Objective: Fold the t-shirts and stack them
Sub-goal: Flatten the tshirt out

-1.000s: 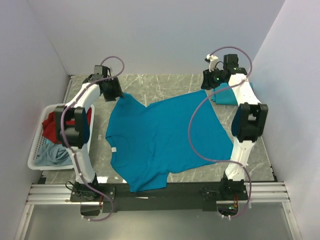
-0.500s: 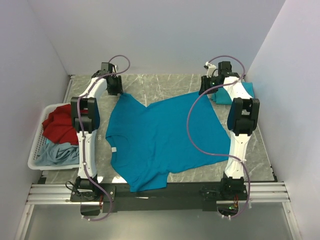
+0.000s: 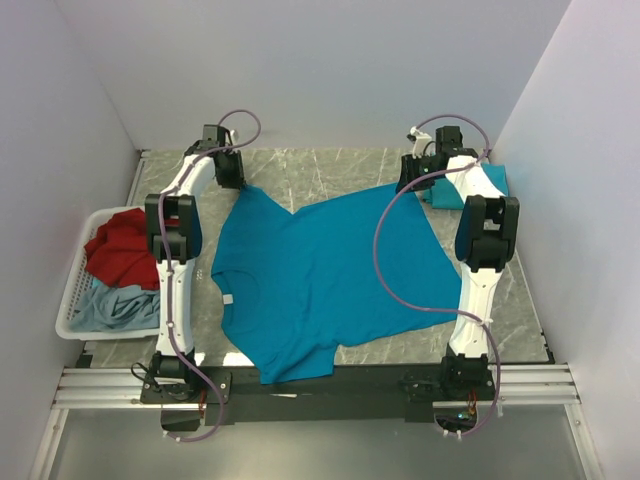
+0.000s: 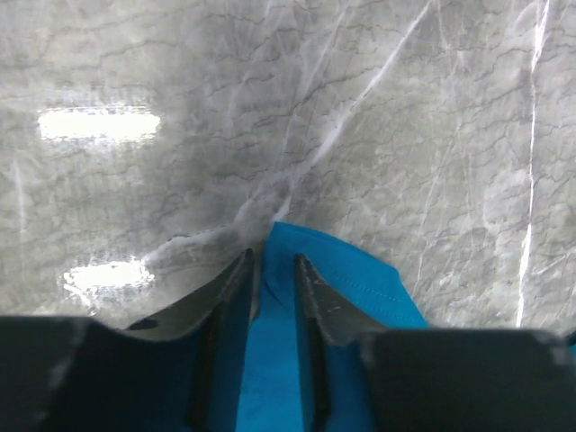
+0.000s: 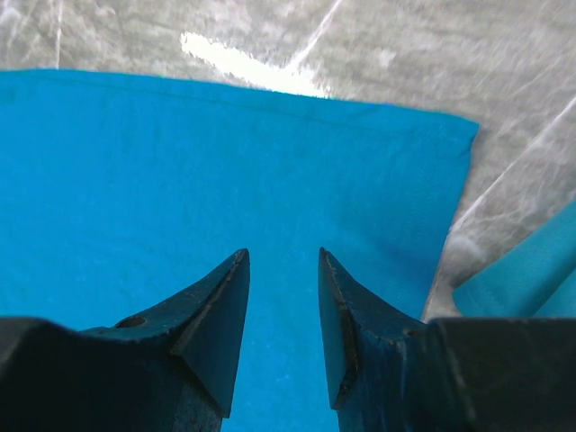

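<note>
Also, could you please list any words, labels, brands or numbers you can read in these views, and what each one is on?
None can be read.
The small white neck label on the spread teal t-shirt is too small to make out.
Nothing else in the three views carries visible writing.

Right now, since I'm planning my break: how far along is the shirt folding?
Done: one folded shirt sits far right. In hand: a teal shirt lies spread flat; the left pincer straddles its far sleeve, the right pincer is open over its hem corner, no fold yet. Left: red shirt and grey-blue shirt wait in the basket.
</note>
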You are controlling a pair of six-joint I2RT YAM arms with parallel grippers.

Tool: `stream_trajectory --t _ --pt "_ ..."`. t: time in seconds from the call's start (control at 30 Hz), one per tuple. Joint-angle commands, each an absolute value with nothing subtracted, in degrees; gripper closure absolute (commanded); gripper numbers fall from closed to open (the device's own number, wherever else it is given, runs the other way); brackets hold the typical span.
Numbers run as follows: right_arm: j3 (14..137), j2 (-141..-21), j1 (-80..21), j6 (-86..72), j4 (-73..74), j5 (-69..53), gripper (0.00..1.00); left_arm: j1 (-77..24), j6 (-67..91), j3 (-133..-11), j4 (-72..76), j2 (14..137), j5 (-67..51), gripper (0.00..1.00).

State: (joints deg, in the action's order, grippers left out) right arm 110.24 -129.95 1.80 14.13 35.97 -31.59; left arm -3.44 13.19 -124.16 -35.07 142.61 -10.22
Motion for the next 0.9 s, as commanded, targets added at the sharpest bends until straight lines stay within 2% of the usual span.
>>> stream_trajectory --t 0.0,0.27,0.57,0.87 --pt "110.0 -125.1 2.1 14.0 34.9 -32.3 0.56 -4.7 12.8 -125.0 -37.0 144.9 -11.2 0.70" --pt "113.6 -127.5 2.4 14.1 36.2 -28.3 0.56 -4.7 12.8 -124.9 -36.5 144.2 -11.2 1.00" --pt "125.8 -136.0 1.6 14.4 37.0 -14.1 0.56 -3.3 15.3 -117.6 -28.8 133.4 -11.5 1.00" --pt "138.2 -143.8 0.3 14.7 41.7 -10.6 0.57 -2.6 15.3 -113.8 -26.9 128.5 -12.0 1.00"
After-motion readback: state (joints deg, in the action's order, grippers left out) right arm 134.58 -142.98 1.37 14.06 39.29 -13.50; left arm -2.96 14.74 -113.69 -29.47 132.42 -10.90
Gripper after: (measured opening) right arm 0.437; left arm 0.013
